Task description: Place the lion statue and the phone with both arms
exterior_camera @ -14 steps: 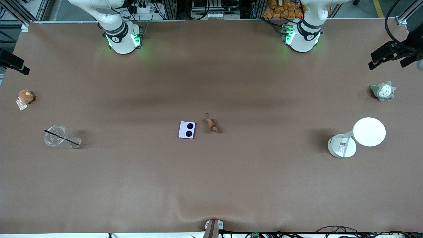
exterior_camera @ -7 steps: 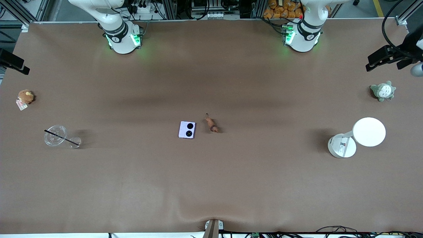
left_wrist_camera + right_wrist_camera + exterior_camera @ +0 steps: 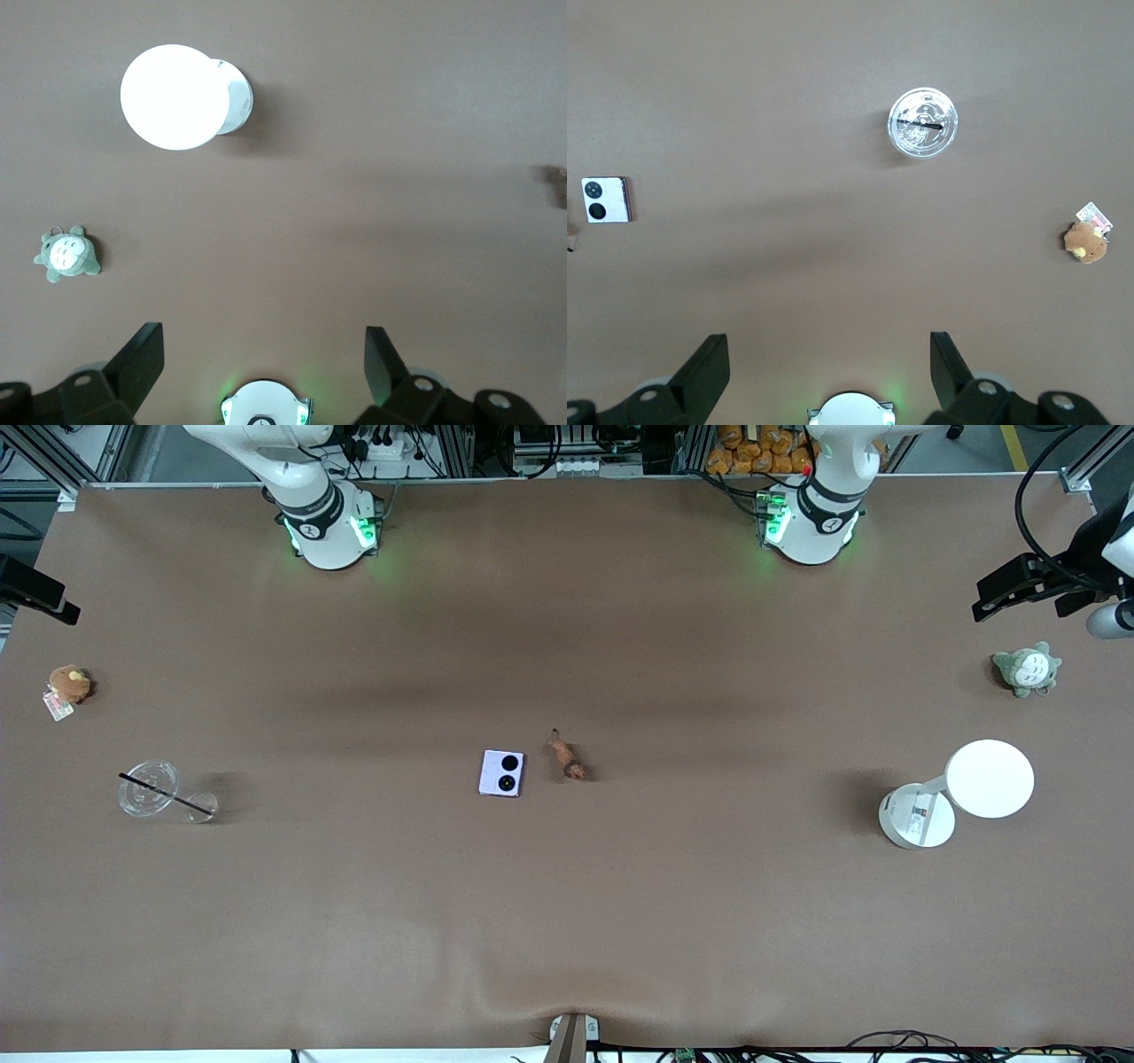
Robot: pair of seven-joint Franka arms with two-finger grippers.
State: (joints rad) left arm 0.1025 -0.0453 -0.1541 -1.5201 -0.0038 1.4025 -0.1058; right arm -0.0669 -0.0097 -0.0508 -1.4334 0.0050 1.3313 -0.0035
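Left pincer spread, right pincer spread, lamp label seemingly unreadable

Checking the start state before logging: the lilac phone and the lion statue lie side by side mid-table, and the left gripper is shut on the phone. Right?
Not quite. The left gripper is open and holds nothing, high over the table's left-arm end, as the left wrist view shows. The phone lies untouched beside the lion statue mid-table.
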